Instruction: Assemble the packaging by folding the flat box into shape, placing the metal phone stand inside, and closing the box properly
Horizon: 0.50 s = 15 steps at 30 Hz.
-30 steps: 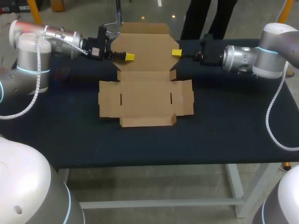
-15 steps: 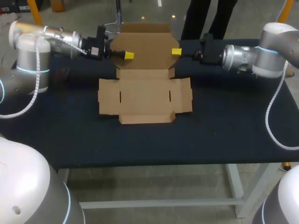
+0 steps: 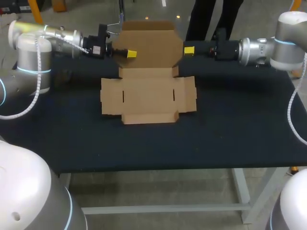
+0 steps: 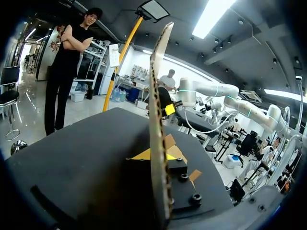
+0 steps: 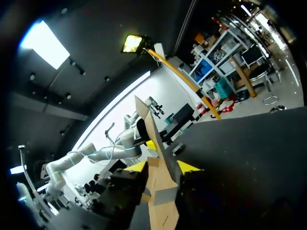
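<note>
Left gripper [image 4: 156, 155] fingers pinch the raised lid flap [image 3: 149, 45]. Right gripper [image 5: 163, 166] fingers stand spread astride its opposite edge. The cardboard box's base lies flat on the table [image 3: 230, 129]. Folding, step 1 of 3, seems barely begun; next comes creasing the hinge.

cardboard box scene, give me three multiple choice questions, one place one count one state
1. Where is the left gripper? A) at the lid panel's left edge B) over the front flap C) resting on the middle panel
2. How many slots are cut in the cardboard box's flat middle panel? A) none B) two C) five
3. How does the lid panel stand? A) lying flat B) raised upright C) folded shut

1 A, its yellow tips flank that edge. 2 B, one dark slit near each side. 3 B, both wrist views show it edge-on, rising from the table.
</note>
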{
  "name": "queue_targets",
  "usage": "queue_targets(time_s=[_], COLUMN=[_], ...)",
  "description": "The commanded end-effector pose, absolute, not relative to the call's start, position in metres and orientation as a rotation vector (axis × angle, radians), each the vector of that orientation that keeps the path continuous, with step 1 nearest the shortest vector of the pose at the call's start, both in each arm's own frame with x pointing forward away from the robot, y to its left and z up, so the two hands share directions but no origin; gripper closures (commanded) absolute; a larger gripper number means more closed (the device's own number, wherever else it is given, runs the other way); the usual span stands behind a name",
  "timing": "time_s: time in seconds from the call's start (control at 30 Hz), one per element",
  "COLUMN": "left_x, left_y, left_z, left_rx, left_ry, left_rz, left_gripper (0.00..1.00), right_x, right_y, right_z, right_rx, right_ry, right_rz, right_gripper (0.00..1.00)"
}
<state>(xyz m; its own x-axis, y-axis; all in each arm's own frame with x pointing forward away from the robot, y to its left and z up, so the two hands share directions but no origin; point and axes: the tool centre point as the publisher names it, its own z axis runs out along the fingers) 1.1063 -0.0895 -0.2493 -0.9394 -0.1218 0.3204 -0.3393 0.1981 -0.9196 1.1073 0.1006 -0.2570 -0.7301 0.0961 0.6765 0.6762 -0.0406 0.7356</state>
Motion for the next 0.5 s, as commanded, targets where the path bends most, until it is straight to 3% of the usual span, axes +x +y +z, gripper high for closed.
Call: queue_targets(time_s=[0.03, 0.17, 0.5], left_x=[1.112, 1.115, 1.12], left_y=[-0.09, -0.09, -0.093], left_z=[-0.248, -0.244, -0.237], left_rx=[0.442, 0.439, 0.397], left_ry=[-2.288, -2.292, -2.313], left_rz=[1.836, 1.844, 1.854], left_gripper=[1.0, 1.0, 1.0], right_x=[1.082, 1.065, 1.023], right_y=[0.087, 0.073, 0.052], right_z=[-0.244, -0.239, -0.234], right_rx=[-0.928, -0.944, -0.974], right_ry=[-1.903, -1.965, -2.13], right_rz=[-1.809, -1.808, -1.785], right_gripper=[0.63, 1.0, 1.0])
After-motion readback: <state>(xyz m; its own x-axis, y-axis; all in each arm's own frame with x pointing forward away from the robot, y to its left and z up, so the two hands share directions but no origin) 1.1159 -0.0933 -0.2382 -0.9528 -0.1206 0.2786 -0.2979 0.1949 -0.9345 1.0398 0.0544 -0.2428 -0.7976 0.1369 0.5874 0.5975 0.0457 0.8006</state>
